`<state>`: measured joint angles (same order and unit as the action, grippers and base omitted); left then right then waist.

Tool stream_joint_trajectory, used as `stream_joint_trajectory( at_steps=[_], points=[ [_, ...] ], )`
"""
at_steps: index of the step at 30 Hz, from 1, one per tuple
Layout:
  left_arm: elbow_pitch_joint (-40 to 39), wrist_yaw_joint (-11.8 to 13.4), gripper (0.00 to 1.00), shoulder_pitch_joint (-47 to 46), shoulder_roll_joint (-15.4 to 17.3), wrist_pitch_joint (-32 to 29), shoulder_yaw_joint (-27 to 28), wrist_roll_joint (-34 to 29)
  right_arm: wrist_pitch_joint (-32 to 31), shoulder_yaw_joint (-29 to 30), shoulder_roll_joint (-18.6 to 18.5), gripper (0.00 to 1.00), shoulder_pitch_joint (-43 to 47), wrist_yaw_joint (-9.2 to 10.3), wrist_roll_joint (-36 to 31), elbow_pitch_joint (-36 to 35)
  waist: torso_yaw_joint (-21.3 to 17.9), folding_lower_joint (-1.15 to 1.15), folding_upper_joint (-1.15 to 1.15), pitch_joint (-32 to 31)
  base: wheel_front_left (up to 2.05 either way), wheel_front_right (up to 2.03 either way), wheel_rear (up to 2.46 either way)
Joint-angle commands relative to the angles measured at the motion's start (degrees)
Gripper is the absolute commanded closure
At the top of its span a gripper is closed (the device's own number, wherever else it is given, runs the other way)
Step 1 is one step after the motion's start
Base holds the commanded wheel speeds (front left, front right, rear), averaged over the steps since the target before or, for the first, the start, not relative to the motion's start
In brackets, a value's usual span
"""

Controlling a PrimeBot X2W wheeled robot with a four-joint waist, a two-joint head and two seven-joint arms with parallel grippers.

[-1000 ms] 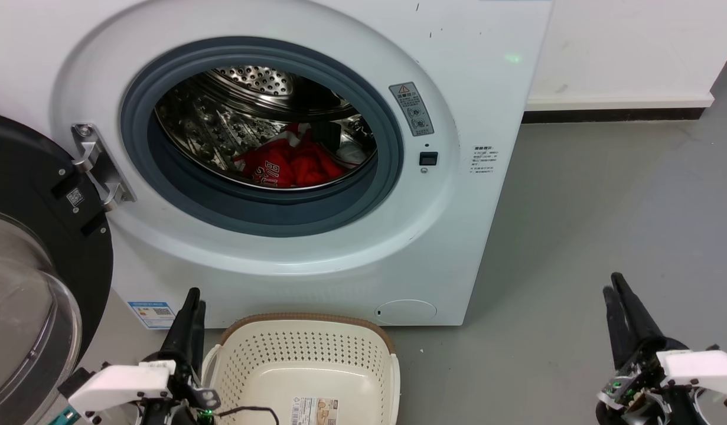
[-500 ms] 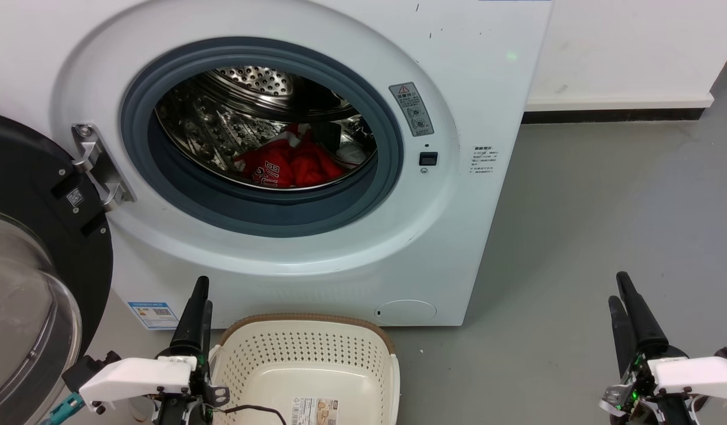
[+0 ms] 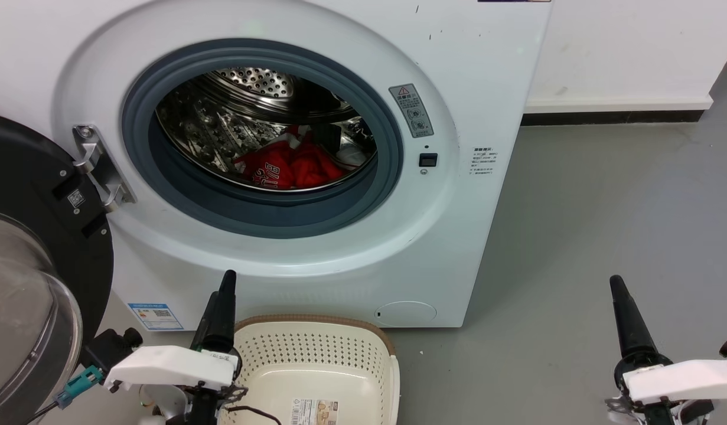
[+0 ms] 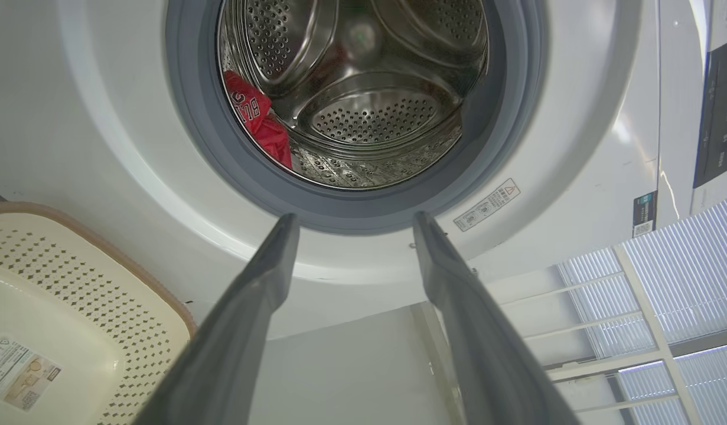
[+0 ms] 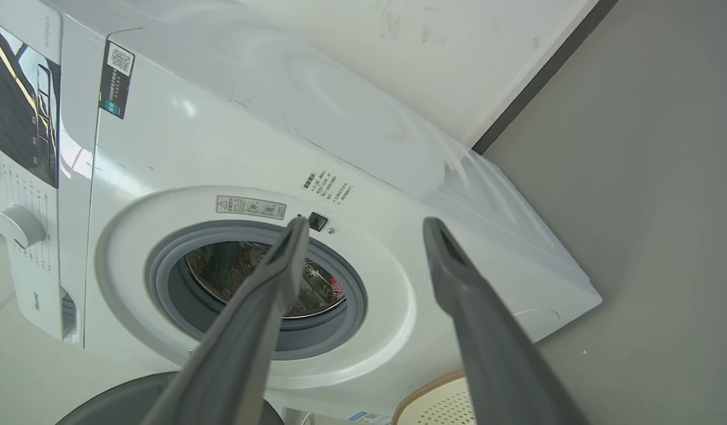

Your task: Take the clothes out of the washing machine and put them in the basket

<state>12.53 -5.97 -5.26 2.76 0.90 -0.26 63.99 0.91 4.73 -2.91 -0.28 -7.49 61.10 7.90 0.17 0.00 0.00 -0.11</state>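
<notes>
basket sits right below the washer, probably so clothes drop straight in. left hand and right hand are open, empty.

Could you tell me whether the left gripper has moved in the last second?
Yes: the left gripper moved up and rightward against the washing machine.

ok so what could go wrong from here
The clothes lie low in the drum behind the grey gasket, so the left gripper, fingers open, may snag that lip. The basket sits right beside that gripper and could get nudged. The open door crowds that arm's outer side.
</notes>
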Motion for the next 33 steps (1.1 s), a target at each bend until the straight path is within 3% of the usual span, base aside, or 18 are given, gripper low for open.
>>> stream_joint_trajectory(
  at_steps=[1, 2, 9, 33],
  points=[
    [-1.0, 0.3, 0.0, -1.8, 0.1, 0.7, -0.7, -3.0, 0.6, -0.1, -0.1, 0.0, 0.1, 0.0, -2.9, -1.3, 0.0, 0.0, 0.0, 0.0, 0.0, 0.0, 0.0],
    [-0.8, 0.6, 0.0, -1.9, 0.2, 1.3, -1.4, -6.6, 1.3, -0.4, -0.1, 0.0, 0.5, 0.0, -6.4, -1.8, 0.0, 0.0, 0.0, -0.1, 0.0, 0.0, 0.0],
    [-0.3, 1.3, 0.0, -2.0, 0.6, 2.8, -3.2, -14.2, 2.7, -1.0, 0.0, 0.0, 1.4, 0.0, -13.8, -2.9, 0.1, 0.0, 0.0, -0.3, 0.0, 0.0, 0.0],
    [0.9, 4.8, 0.0, -3.1, 1.8, 7.1, -9.1, -33.9, 5.3, -2.6, 0.0, 0.0, 5.0, 0.0, -33.5, -7.9, 0.7, 0.0, 0.0, -0.8, 0.0, 0.0, 0.0]
  ],
)
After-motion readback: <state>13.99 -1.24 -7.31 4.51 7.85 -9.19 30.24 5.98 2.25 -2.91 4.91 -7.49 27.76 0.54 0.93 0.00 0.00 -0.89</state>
